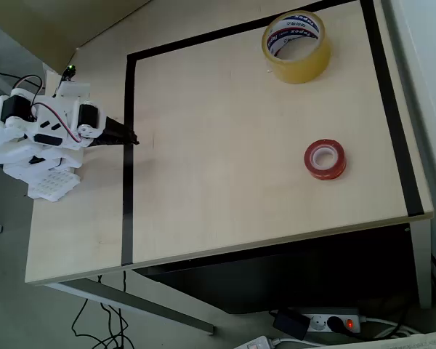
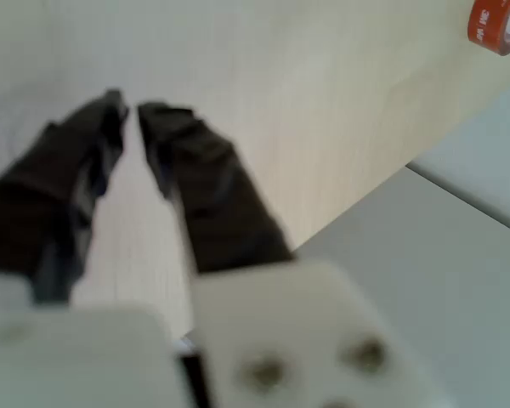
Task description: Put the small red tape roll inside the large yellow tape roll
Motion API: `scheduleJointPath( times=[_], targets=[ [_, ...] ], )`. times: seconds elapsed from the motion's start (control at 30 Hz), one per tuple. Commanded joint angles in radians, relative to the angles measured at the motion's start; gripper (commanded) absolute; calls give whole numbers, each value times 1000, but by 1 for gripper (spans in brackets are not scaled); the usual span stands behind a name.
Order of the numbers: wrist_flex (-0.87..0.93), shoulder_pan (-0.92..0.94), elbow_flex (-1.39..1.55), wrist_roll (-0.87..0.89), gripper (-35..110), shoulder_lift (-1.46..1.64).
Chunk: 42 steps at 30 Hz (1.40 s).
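Likely the red roll (image 1: 325,159) is handling as light, stiff and slick; pinching across its wall, one finger in the white core, looks safest. It is lying flat, glossy, well apart from the yellow roll (image 1: 296,46). The gripper (image 2: 129,109) is sitting nearly closed, holding nothing, far from both.

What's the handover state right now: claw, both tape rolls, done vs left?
Claw: black fingers nearly closed, narrow gap, holding nothing, parked at the left of the table in the overhead view, far from both rolls.
Small glossy red tape roll: flat on the light wooden table, right side.
Large translucent yellow tape roll: near the top edge, apart from the red one.
Done: nothing.
Left: grasp the red roll, drop it inside the yellow one.
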Motion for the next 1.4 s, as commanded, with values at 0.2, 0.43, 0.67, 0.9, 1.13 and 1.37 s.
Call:
scheduleJointPath(
  times=[0.2,0.43,0.67,0.9,1.13,1.37],
  targets=[
    [78,-462,72,17,0,-12],
    [84,-362,-35,12,0,0],
    [41,-242,-453,-29,0,-344],
    [41,-92,-999,-29,0,-943],
    [72,98,-1440,-18,0,-1378],
    [106,230,-1735,-51,4,-1654]
  ],
)
